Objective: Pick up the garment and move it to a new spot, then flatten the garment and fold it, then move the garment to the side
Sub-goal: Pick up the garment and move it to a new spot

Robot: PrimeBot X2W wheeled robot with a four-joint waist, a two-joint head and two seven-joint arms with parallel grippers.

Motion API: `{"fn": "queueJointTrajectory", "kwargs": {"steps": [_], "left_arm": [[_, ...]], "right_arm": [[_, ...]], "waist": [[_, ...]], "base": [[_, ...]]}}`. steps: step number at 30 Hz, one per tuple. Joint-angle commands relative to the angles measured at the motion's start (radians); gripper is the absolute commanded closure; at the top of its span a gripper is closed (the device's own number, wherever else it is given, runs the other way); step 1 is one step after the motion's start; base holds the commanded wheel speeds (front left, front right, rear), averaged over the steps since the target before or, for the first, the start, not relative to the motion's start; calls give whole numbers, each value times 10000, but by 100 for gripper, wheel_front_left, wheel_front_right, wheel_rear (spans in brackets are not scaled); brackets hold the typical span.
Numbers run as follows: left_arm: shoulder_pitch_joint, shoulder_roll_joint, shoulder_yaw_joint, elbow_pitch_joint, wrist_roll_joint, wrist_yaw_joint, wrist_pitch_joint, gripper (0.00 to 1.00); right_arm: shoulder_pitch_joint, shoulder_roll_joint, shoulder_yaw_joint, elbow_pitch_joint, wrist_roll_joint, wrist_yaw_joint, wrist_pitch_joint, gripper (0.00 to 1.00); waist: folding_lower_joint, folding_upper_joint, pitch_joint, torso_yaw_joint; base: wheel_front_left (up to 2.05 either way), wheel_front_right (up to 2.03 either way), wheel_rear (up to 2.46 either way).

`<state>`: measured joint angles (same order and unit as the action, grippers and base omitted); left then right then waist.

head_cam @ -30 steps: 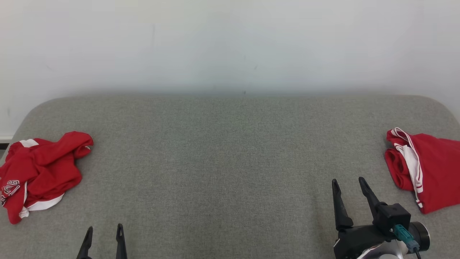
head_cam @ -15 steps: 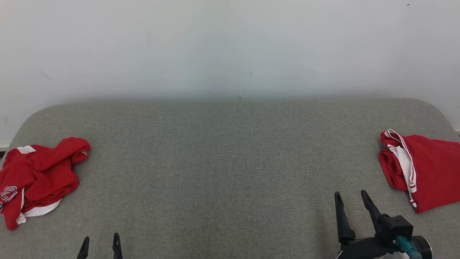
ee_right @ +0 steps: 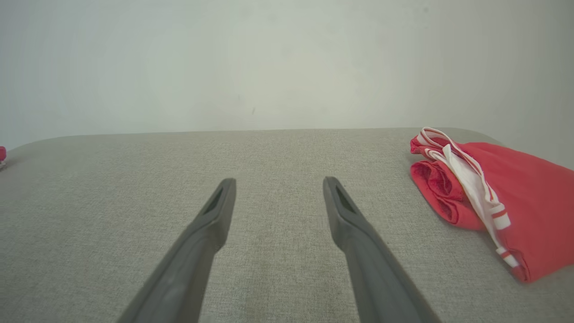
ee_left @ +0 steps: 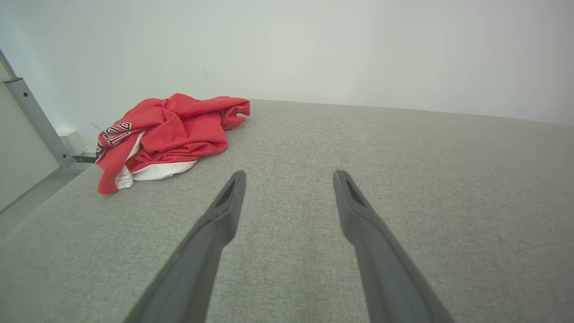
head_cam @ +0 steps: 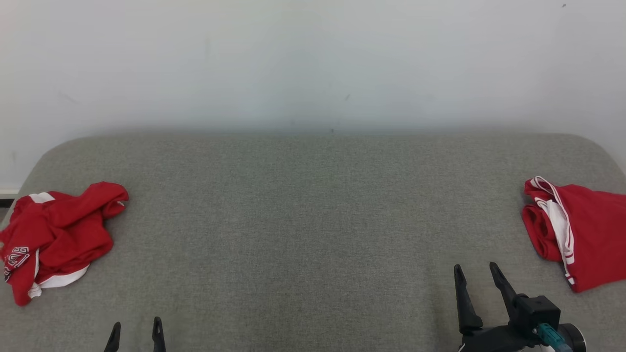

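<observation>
Head view looks down on a grey tabletop [head_cam: 313,205] in front of a white wall [head_cam: 313,58]. A crumpled garment [head_cam: 54,234], red with white trim, lies in a heap near the left edge. A folded garment [head_cam: 582,234], also red and white, lies near the right edge, well apart from the first one. The left gripper [head_cam: 137,323] sits low at the bottom left. Its jaws are spread wide and hold nothing. The right gripper [head_cam: 475,267] is at the bottom right, near the folded garment but not touching it. Its jaws are spread wide too and hold nothing. Left wrist view shows the crumpled garment ahead and off to the left of the jaws.
</observation>
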<state>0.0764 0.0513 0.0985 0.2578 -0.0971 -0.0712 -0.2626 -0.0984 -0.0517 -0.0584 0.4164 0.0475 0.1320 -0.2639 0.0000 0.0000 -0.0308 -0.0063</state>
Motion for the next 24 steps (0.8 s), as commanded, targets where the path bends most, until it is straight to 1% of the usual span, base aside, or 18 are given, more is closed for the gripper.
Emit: {"fn": "queueJointTrajectory", "kwargs": {"steps": [1,5,10,11,20,24], "left_arm": [[-61,-9,66,52,63,17,-31,0],[-147,-6,219,21,128,29,-31,0],[-168,-11,525,96,123,-16,-31,0],[-168,-11,525,96,123,-16,-31,0],[-251,-7,914,228,43,-21,-31,0],[-262,-7,1109,288,-6,-51,-31,0]], "right_arm": [[101,18,39,30,33,-30,2,0],[58,18,163,-35,122,-30,1,0],[7,17,340,-29,85,-30,1,0],[7,17,340,-29,85,-30,1,0],[-138,17,514,-47,119,-30,1,0],[-254,17,656,-5,90,-30,2,0]], "waist": [[0,0,63,218],[0,0,171,714],[0,0,284,1565],[0,0,284,1565],[0,0,475,3471],[0,0,554,4216]], "base": [[0,0,0],[0,0,0],[0,0,0],[0,0,0],[0,0,0],[0,0,0]]}}
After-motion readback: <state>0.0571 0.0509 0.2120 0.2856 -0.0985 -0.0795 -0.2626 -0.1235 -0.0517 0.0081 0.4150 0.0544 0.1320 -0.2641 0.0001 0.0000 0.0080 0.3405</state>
